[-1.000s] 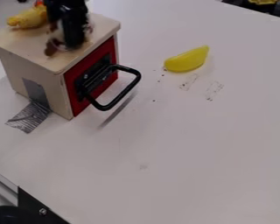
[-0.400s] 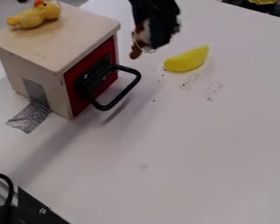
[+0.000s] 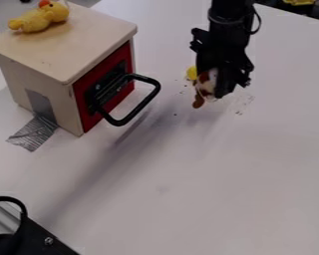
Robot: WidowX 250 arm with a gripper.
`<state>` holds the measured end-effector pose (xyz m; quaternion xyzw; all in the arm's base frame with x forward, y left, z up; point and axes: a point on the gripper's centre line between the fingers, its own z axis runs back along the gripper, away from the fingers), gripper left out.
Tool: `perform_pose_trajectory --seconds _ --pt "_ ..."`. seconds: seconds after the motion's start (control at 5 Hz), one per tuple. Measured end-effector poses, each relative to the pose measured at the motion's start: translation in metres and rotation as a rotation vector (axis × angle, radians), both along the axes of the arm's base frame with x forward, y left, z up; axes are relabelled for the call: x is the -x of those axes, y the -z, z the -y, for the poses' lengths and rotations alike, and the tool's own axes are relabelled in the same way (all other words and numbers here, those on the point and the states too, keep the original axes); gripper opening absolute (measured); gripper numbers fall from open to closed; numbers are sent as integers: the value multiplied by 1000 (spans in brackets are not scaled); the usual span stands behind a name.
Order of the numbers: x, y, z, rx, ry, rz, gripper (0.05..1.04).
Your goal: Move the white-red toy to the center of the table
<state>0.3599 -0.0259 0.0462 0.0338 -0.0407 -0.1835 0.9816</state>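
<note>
The gripper (image 3: 214,89) hangs above the table (image 3: 209,164), right of the wooden box and in front of the yellow piece. It is shut on the white-red toy (image 3: 206,85), a small white thing with reddish-brown patches. The toy's brown end dangles down and to the left of the gripper, and part of the toy is hidden behind the gripper's black parts. A shadow on the tabletop stretches down and left from beneath them.
A wooden box (image 3: 46,64) with a red front and a protruding black handle (image 3: 147,102) stands at the upper left, a yellow duck toy (image 3: 39,19) on top. The yellow piece (image 3: 191,73) lies partly behind the gripper. Black hardware (image 3: 39,239) occupies the lower left corner.
The arm has swung right from over the box's top, then further right and down the view, carrying the toy. It now covers most of the yellow piece.
</note>
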Motion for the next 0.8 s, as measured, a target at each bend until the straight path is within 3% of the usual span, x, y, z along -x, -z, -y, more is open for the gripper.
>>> perform_pose_trajectory --seconds 0.2,0.4,0.8 --pt "1 4 3 -3 -18 -26 881" --pt "2 -7 6 20 -53 -4 1011" --pt "14 -71 -6 57 -173 95 999"
